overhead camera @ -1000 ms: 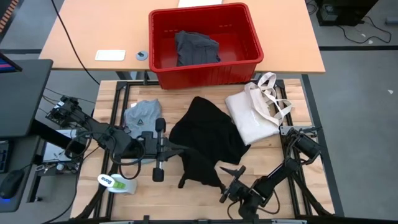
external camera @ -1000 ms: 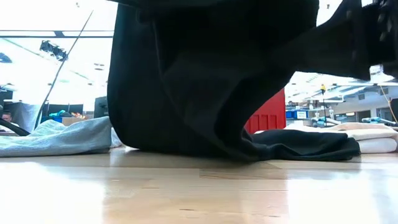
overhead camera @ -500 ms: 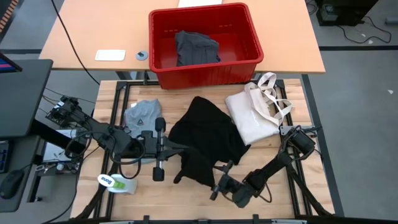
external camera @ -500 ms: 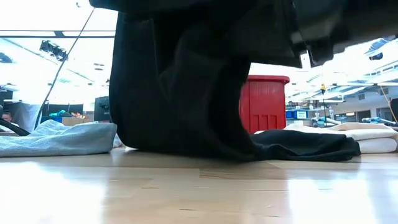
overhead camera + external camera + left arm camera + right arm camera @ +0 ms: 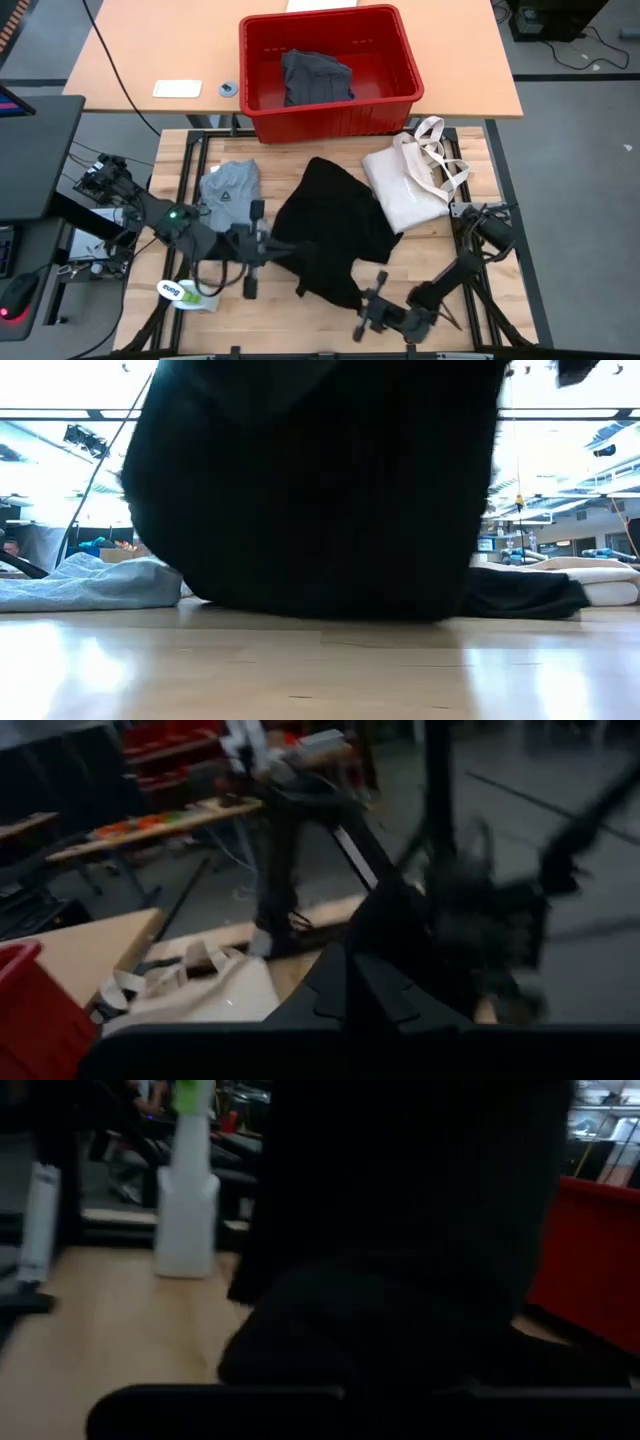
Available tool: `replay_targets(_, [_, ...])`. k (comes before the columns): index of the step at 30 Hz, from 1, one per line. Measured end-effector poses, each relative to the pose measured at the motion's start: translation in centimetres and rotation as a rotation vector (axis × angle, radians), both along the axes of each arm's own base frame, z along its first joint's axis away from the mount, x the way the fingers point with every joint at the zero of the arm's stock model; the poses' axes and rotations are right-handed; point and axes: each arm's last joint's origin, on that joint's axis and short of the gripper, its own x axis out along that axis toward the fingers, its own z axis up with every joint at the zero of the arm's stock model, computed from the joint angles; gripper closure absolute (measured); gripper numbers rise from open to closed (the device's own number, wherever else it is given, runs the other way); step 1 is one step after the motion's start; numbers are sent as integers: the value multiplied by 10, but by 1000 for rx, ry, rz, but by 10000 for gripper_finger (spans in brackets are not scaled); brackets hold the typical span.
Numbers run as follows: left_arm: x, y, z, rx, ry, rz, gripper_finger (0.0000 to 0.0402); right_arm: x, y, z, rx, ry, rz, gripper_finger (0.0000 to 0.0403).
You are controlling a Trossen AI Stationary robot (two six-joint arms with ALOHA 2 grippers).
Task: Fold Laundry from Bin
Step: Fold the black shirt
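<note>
Stretching diagonally from the near edge toward the bin [image 5: 330, 68], the black garment [image 5: 330, 225] lies rumpled mid-table, its near hem lifted. On its left the left gripper [image 5: 283, 248] is clamped on that hem; on the right the right gripper [image 5: 368, 300] is pinched on its corner.

The bin [image 5: 330, 70] at twelve o'clock is red, with dark grey cloth [image 5: 315, 77] inside. The garment [image 5: 330, 225] at centre is plain black. At ten o'clock the T-shirt [image 5: 228, 187] is light grey with a small dark mark. The tote bag [image 5: 410, 185] at two o'clock is cream.
</note>
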Motion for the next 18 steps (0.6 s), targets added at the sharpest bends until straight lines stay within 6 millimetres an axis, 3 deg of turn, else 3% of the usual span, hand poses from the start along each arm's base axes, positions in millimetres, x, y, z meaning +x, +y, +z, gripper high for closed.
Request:
replay_targets(6, [-30,-22,0,33,63,-212,395,-38,25,40,-24,-23,114,392])
replay_targets(11, [-51,-41,6,-13,36,-395,395,-64,33,71,0,-12,272,391])
replay_targets(14, [-57,-52,0,-14,84,-458,395,-74,31,73,98,66,380,389])
replay_targets(18, [-55,-63,-20,-7,206,-463,395,-73,22,55,292,247,482,389])
